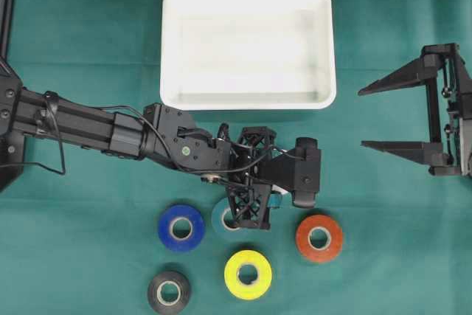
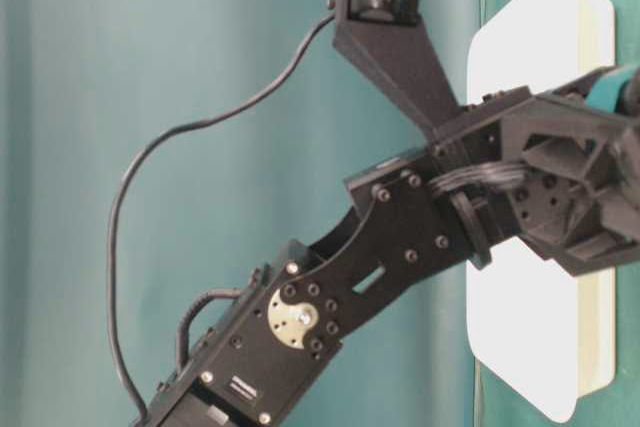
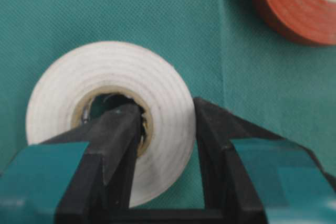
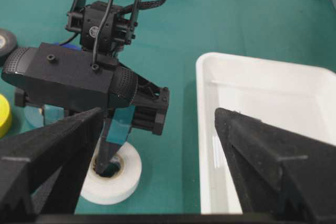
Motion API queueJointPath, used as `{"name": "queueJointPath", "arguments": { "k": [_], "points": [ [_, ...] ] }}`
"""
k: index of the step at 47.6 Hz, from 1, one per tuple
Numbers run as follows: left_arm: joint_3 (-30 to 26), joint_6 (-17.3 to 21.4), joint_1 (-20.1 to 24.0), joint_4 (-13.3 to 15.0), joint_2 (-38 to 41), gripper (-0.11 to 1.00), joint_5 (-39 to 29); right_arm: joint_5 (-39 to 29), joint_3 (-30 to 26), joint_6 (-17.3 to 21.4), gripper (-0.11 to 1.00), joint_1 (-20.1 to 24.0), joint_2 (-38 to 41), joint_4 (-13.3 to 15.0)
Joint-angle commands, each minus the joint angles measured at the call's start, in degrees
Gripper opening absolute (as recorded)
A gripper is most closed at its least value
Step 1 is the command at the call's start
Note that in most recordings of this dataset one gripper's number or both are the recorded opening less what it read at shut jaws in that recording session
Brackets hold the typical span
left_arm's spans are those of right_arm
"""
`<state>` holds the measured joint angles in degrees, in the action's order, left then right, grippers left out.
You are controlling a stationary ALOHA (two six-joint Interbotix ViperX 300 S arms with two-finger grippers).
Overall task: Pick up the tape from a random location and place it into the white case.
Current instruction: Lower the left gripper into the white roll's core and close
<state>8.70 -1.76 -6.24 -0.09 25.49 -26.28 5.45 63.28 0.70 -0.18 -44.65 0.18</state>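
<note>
The left gripper [image 3: 168, 145] has its two black fingers closed on the wall of a white tape roll [image 3: 105, 103]: one finger [image 3: 118, 140] sits inside the cardboard core, the other against the outer face, with the roll's wall pinched between them. The roll lies flat on the green cloth [image 3: 157, 14]. In the right wrist view the same white roll [image 4: 113, 174] shows beneath the left gripper [image 4: 107, 156], partly covered by the finger reaching into its core. From overhead the roll is almost wholly hidden under the left gripper [image 1: 276, 201] and its wrist; only a sliver of white edge shows there.

Around it lie other rolls: orange [image 1: 318, 237], yellow [image 1: 248, 274], blue [image 1: 181, 227], black [image 1: 169, 292], and a light blue one [image 1: 223, 215] half covered by the arm. The orange roll is cut off at the left wrist view's top corner.

The white case [image 1: 248, 47] sits beyond the rolls, well apart from the held one; the table-level view shows only part of it behind the left arm.

The right gripper [image 1: 383, 116] hangs at the right edge, fingers spread wide and holding nothing.
</note>
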Motion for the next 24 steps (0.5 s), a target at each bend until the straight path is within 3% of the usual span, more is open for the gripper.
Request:
{"name": "queueJointPath", "arguments": {
  "k": [1, 24],
  "points": [
    [-0.44, -0.09, -0.18, 0.0, -0.97, 0.26, -0.44, 0.62, -0.7, -0.09, 0.9, 0.0, 0.09, 0.0],
    [-1.41, -0.09, -0.62, 0.0, -0.88, 0.26, -0.35, 0.62, -0.7, -0.09, 0.9, -0.09, 0.18, 0.0]
  ]
}}
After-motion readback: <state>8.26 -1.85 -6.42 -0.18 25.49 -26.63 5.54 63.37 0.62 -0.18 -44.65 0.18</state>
